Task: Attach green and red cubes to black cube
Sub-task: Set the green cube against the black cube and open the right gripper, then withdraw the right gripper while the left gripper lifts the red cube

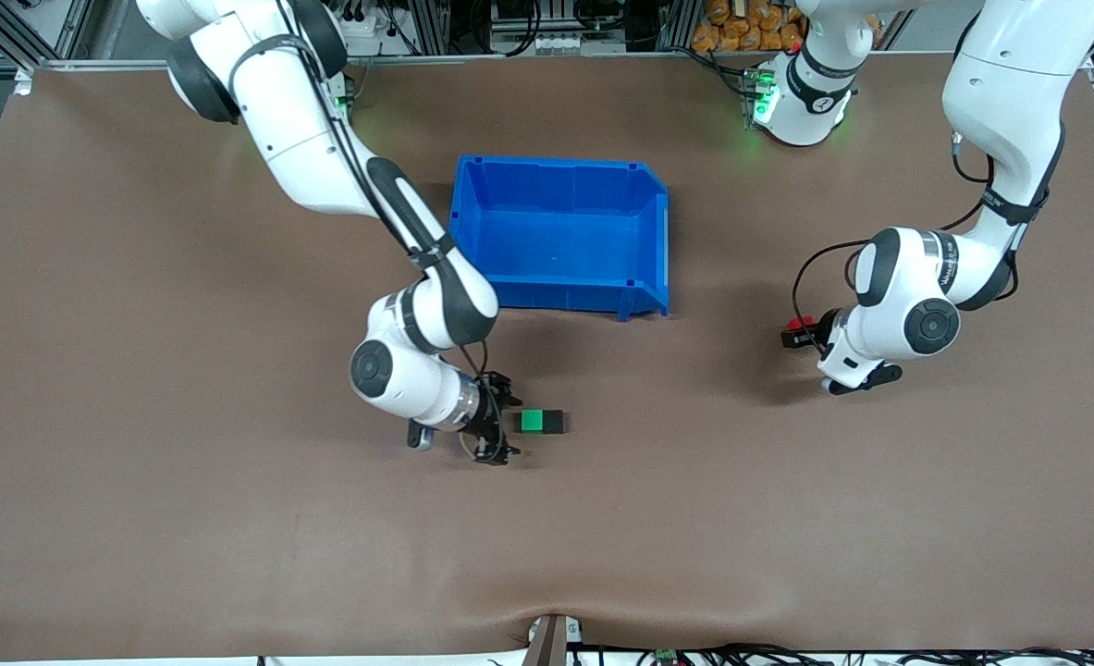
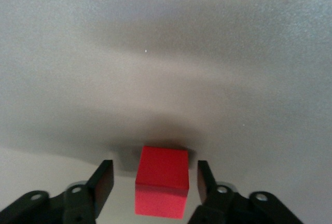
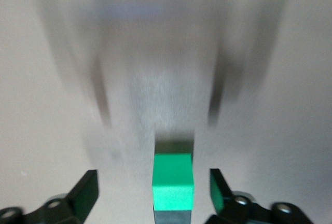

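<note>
The green cube [image 1: 533, 421] lies on the table, stuck side by side to the black cube [image 1: 554, 422]. My right gripper [image 1: 508, 421] is low at the green cube's free side, open, its fingers apart from the cube. In the right wrist view the green cube [image 3: 173, 181] sits between the spread fingers of the right gripper [image 3: 154, 175], untouched. The red cube [image 1: 797, 324] rests on the table toward the left arm's end. My left gripper [image 2: 154, 167] straddles the red cube [image 2: 162, 180], with a gap showing at each finger. In the front view the left gripper [image 1: 794, 335] is low at that cube.
An empty blue bin [image 1: 556, 165] stands in the middle of the brown table, farther from the front camera than the green and black pair. The right arm's forearm reaches past the bin's corner nearest the right arm's end.
</note>
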### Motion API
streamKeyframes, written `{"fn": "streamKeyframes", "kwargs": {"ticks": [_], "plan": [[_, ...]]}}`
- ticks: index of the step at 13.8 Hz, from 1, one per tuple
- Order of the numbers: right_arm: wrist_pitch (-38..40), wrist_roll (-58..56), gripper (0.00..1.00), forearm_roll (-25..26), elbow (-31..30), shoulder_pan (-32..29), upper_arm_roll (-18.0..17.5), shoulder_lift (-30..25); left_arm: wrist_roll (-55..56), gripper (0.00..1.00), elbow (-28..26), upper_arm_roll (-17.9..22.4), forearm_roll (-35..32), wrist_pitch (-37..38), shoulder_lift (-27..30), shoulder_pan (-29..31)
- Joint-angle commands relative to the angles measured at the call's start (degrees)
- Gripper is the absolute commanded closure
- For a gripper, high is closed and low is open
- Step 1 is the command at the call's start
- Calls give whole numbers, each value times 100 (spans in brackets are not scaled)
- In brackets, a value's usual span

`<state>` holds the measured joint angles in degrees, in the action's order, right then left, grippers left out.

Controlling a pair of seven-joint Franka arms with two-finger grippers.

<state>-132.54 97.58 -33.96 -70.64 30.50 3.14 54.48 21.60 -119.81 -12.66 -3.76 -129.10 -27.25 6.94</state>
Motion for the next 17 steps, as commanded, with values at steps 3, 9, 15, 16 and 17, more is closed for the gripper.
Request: {"fn": "streamKeyframes", "kwargs": {"ticks": [3, 9, 15, 16, 17], "plan": [[1738, -361, 0, 608, 744, -807, -6, -253, 125, 65, 98, -26, -125, -18, -52, -17], [2284, -3459, 0, 1716, 798, -1449, 90, -604, 256, 100, 203, -44, -99, 8, -17, -9], [2742, -8001, 0, 2429, 990, -2372, 195, -763, 1890, 100, 1019, -53, -46, 52, -227, -157], [2724, -8644, 0, 2437, 1104, -2460, 300, -772, 2109, 100, 1221, -53, -37, 78, -332, -184], [2777, -9025, 0, 2438, 1236, -2496, 493, -833, 2425, 100, 1423, -62, -37, 105, -455, -219]]}}
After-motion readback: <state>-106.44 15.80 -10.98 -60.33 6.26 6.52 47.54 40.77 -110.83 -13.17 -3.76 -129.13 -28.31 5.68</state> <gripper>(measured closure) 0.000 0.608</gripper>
